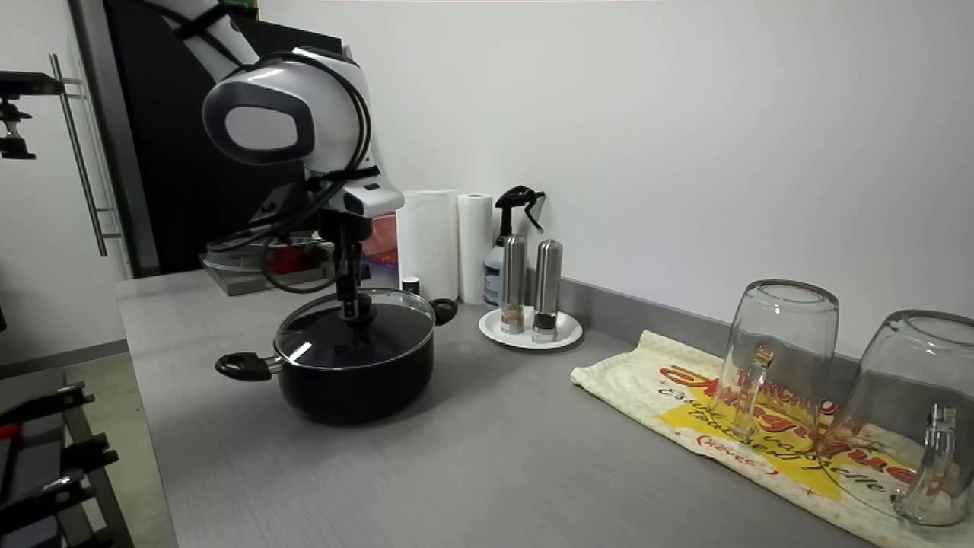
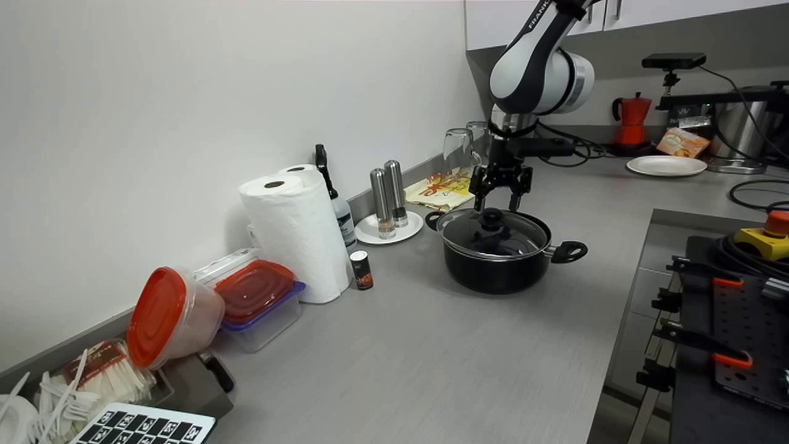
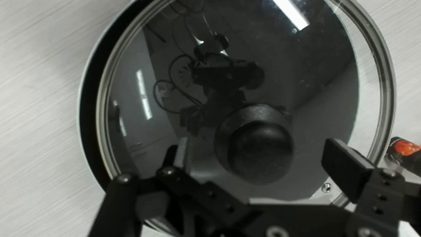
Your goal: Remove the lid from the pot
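The lid (image 2: 497, 239) sat on the pot (image 2: 496, 275); above the pot, the gripper (image 2: 497, 205) stood spread; aligning seemed in hand; next, the knob (image 3: 261, 154) likely wanted pinching.

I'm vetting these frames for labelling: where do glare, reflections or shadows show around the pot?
Wrist view: a bright streak glares on the lid near the picture's top, and its glass mirrors dark shapes; in an exterior view, a small white glint on the lid, and a soft shadow on the counter beside the pot.
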### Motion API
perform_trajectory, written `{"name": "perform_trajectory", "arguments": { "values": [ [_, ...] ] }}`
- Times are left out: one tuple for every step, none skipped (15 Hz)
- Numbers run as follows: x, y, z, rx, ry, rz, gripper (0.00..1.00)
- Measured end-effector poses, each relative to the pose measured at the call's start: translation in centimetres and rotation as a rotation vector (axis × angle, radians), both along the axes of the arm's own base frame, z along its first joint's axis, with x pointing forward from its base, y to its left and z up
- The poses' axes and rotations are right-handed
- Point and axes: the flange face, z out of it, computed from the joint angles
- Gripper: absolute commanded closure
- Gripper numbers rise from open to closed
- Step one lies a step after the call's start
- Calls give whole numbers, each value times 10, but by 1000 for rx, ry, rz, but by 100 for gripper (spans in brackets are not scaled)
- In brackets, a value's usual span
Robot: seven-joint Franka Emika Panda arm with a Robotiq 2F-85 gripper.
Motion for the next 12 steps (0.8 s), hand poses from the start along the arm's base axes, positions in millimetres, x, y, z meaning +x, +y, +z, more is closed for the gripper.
{"name": "perform_trajectory", "arguments": {
  "values": [
    [1,1,0,0,-1,2,0],
    [1,2,1,1,-2,5,0],
    [1,3,1,1,-2,6,0],
    [1,4,0,2,-1,8,0],
    [1,5,0,2,0,9,0],
    [1,5,-1,2,1,10,0],
    [1,6,-1,3,1,11,0],
    [1,6,-1,3,2,11,0],
    [1,6,-2,3,3,11,25],
    [1,6,-2,3,4,12,26],
    [1,6,-3,3,5,12,32],
    [1,7,-3,3,5,12,40]
  ]
}}
